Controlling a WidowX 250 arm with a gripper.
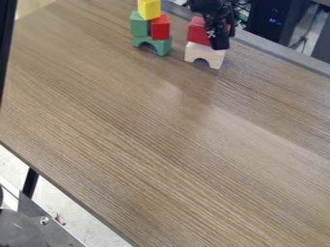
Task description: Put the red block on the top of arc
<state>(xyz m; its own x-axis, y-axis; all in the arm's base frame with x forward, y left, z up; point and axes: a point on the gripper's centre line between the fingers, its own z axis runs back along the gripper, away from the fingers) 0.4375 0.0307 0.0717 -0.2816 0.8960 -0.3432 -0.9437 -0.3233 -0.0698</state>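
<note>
Red block (197, 31) sits on top of the white arch (205, 49). The black gripper (221, 43) hangs at the block's right side, partly covering it; whether the gripper is apart, together or clamped, I can't tell. Left of the white arch, a green arch (166, 45) bears a green block (138, 25) beside a second red block (159, 28), with a yellow block (149, 9) above. Brown wood-grain table (155, 144) stretches nearer me than the white arch; dark equipment with blue lights (274, 14) stands beyond it.
</note>
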